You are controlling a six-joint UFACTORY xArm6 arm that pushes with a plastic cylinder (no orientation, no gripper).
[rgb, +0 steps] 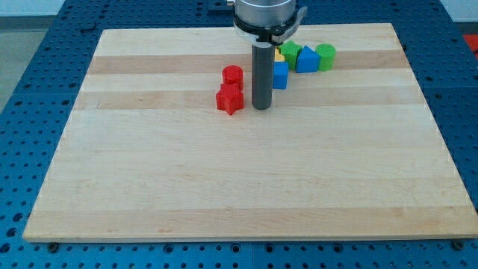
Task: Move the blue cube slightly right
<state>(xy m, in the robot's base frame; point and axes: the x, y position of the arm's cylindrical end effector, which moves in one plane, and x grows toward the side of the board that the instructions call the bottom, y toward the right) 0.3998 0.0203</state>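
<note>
The blue cube [280,75] sits on the wooden board [246,179] near the view's top, partly hidden behind my rod. My tip [261,108] rests on the board just left of and slightly below the blue cube, between it and the red star-shaped block [230,99]. A red cylinder [233,75] stands just above the red star. A yellow block [278,55] peeks out above the blue cube, mostly hidden by the rod.
A green block [290,52], a blue block with a pointed top [307,59] and a green cylinder [326,56] stand in a row right of the blue cube. The board's top edge lies just beyond them.
</note>
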